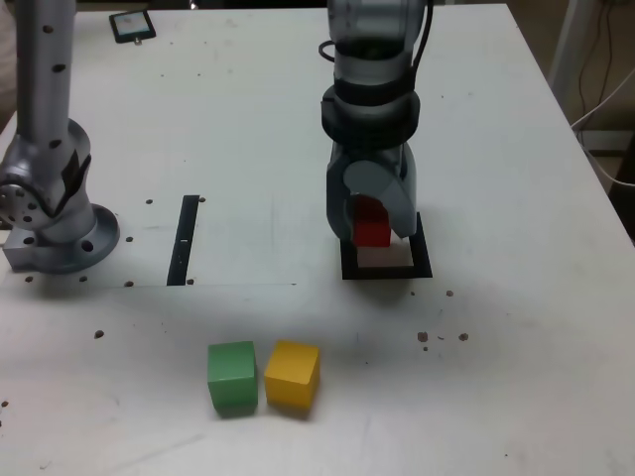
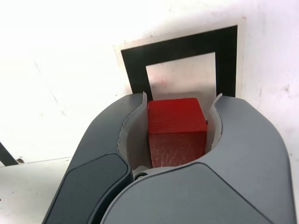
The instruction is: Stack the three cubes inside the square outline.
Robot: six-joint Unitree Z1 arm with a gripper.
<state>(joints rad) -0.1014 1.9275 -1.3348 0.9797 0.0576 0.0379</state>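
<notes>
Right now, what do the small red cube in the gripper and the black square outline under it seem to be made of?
The small red cube, held in the grey gripper: probably painted wood; faint grain streaks show on its matt front face in the wrist view. The black square outline: apparently a flat printed sheet, paper or card; a pale margin edges the black border and it lies flush on the white table.

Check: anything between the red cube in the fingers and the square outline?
Nothing. The wrist view shows the red cube held in the gripper with only the bare pale centre of the square outline beyond it.
</notes>
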